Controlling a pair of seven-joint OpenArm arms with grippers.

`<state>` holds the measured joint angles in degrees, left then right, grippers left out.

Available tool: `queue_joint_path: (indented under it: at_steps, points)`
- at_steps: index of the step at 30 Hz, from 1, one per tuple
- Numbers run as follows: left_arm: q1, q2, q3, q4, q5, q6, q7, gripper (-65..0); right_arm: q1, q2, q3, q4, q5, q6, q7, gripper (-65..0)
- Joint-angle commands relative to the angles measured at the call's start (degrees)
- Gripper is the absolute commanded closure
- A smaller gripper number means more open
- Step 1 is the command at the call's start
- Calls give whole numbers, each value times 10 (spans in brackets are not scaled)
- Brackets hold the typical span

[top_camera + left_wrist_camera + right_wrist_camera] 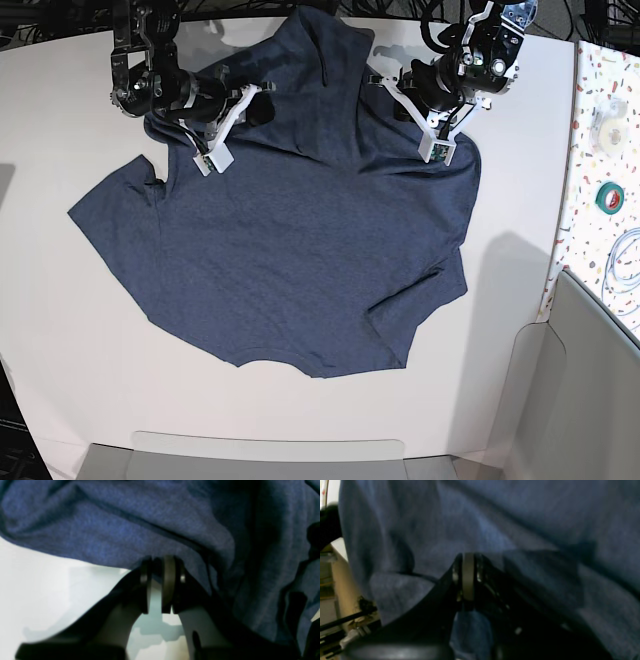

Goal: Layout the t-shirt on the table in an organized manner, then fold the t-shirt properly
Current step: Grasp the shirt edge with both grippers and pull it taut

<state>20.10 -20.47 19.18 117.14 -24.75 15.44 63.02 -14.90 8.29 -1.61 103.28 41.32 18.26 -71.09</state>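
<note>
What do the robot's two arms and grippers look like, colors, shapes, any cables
Both arms are mostly black, with bundled black cables trailing off at the far table edge. The left gripper and right gripper carry white, angular finger brackets. Up close, the fingers are dark with flat greyish pads and small metal fasteners at the sides.

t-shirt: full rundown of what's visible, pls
The t-shirt is dark navy heathered cloth, spread mostly flat but rumpled on the white table, no print showing. One short sleeve points to the base view's left; the far edge is bunched and lifted. The left gripper and right gripper each pinch that far edge.
</note>
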Motion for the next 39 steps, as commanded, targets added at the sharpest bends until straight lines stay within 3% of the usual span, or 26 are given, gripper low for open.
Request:
queue_joint_path:
  at_steps: [1, 8, 21, 28, 39]
  points:
    - [-1, -1, 5, 7, -2, 1, -4, -76, -4, 6, 1, 8, -15, 1, -2, 0]
    - [-1, -11, 15, -33, 3, 2, -4, -76, -28, 63, 1, 8, -44, 1, -3, 0]
    - [-3, -132, -2, -105, 4, 5, -33, -76, -29, 173, 6, 5, -44, 1, 1, 0]
    - [19, -170, -34, -106, 4, 5, -46, -76, -26, 178, 6, 8, -43, 3, -2, 0]
    - [113, -172, -39, -21, 3, 5, -40, -76, -44, 181, 3, 74, -41, 3, -13, 0]
